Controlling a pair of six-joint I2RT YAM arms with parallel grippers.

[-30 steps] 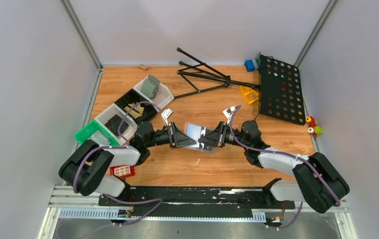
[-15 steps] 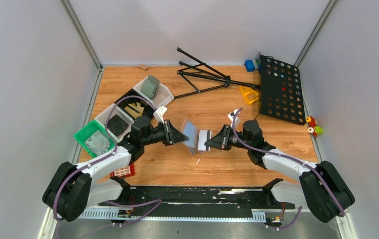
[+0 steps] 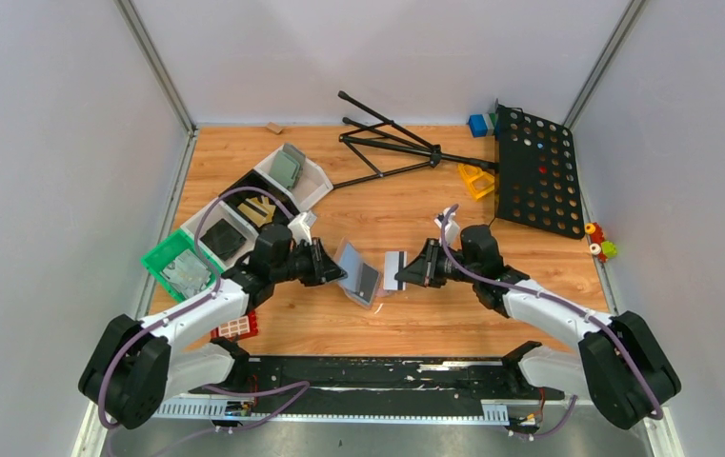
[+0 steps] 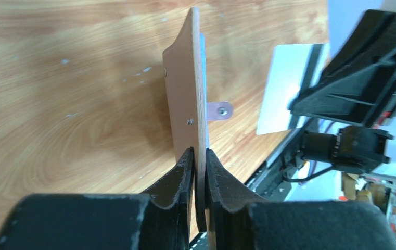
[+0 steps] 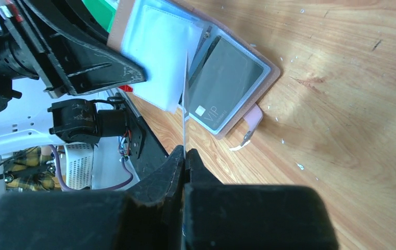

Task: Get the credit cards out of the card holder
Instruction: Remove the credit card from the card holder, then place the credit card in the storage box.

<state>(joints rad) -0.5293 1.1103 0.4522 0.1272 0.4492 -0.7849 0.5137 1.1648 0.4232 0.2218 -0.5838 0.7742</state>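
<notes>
My left gripper is shut on the edge of the card holder and holds it tilted just above the wood. The left wrist view shows the holder's salmon-tan cover edge-on between the jaws of the left gripper. A black credit card marked VIP sits in the pocket of the open card holder. My right gripper is shut on a separate credit card, pale with a dark stripe, a short gap right of the holder. That card runs edge-on out of the right gripper.
White, black and green bins line the left side, one with a grey-green holder. A black tripod lies at the back, with a perforated black board at the right. A red block rests near the left arm.
The two grippers have drawn apart: the pale card came out of the holder with the right gripper. The left gripper swung the holder back left and tilted it down.
</notes>
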